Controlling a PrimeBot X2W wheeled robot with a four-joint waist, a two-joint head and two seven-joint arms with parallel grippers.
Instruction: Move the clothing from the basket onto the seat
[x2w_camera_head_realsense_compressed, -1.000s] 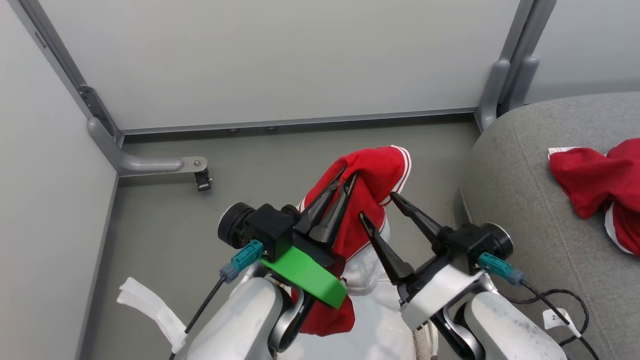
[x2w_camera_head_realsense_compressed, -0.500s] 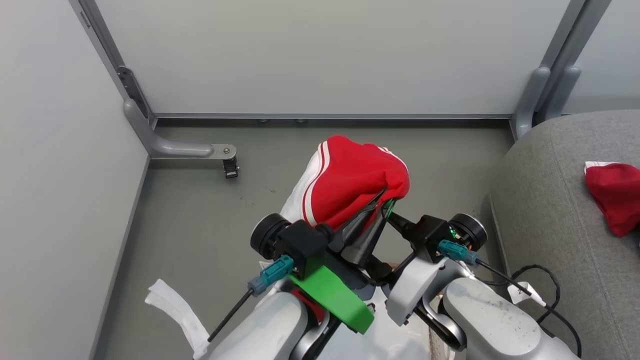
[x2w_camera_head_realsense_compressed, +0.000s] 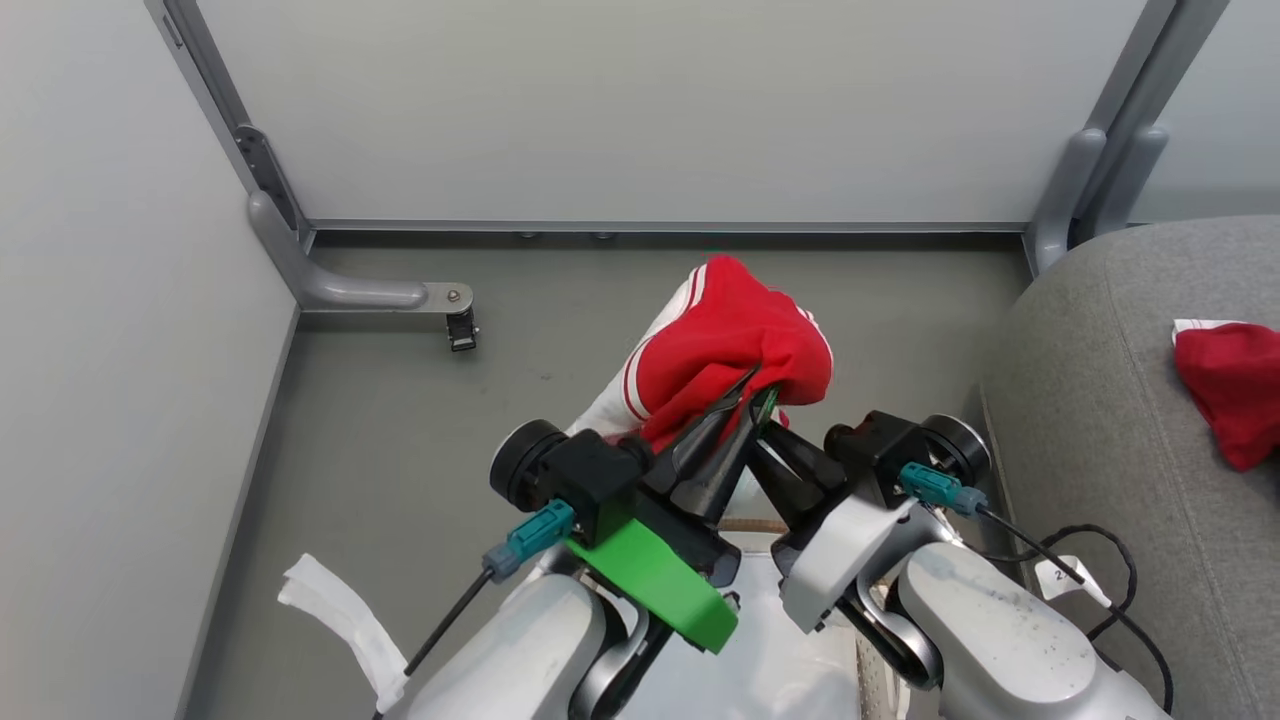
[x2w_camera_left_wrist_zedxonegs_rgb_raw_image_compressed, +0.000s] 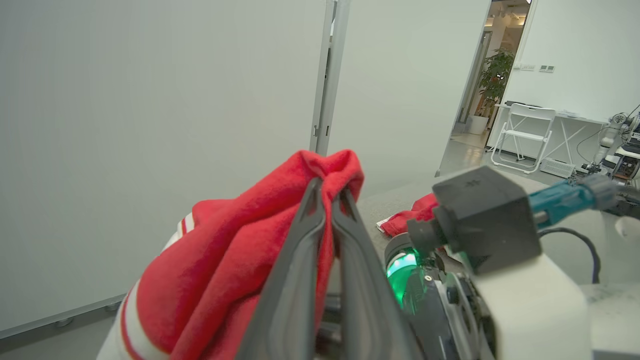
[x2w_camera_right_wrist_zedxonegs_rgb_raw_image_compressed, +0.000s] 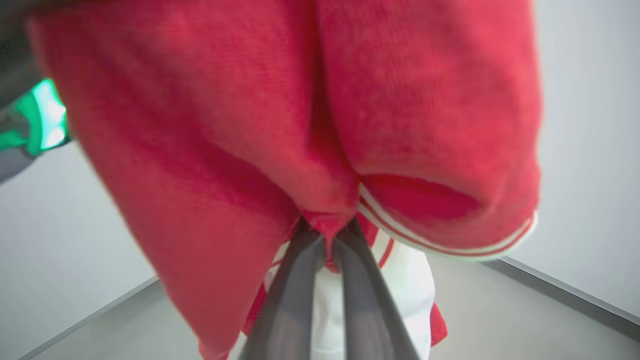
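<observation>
A red garment (x2w_camera_head_realsense_compressed: 735, 335) with white stripes hangs bunched above the floor, held from below by both grippers. In the left wrist view my left gripper (x2w_camera_left_wrist_zedxonegs_rgb_raw_image_compressed: 327, 189) is shut on a fold of the red garment (x2w_camera_left_wrist_zedxonegs_rgb_raw_image_compressed: 235, 260). My right gripper (x2w_camera_right_wrist_zedxonegs_rgb_raw_image_compressed: 327, 231) is shut on a lower fold of the same garment (x2w_camera_right_wrist_zedxonegs_rgb_raw_image_compressed: 280, 125). In the head view the left gripper (x2w_camera_head_realsense_compressed: 757, 388) and right gripper (x2w_camera_head_realsense_compressed: 772, 432) meet under the cloth. The grey seat (x2w_camera_head_realsense_compressed: 1100, 400) lies to the right with another red garment (x2w_camera_head_realsense_compressed: 1232, 388) on it. A bit of the basket (x2w_camera_head_realsense_compressed: 868, 682) and its white liner (x2w_camera_head_realsense_compressed: 760, 665) show beneath my arms.
Grey partition walls close off the back and left. A metal foot with a caster (x2w_camera_head_realsense_compressed: 455, 325) stands on the floor at the left. A white strip (x2w_camera_head_realsense_compressed: 335, 620) lies at the lower left. A black cable with a tag (x2w_camera_head_realsense_compressed: 1075, 572) rests on the seat's edge.
One second ago the right gripper was open beside the garment; it has since shut on it next to the left gripper. The head camera has shifted, and the cloth has re-bunched.
</observation>
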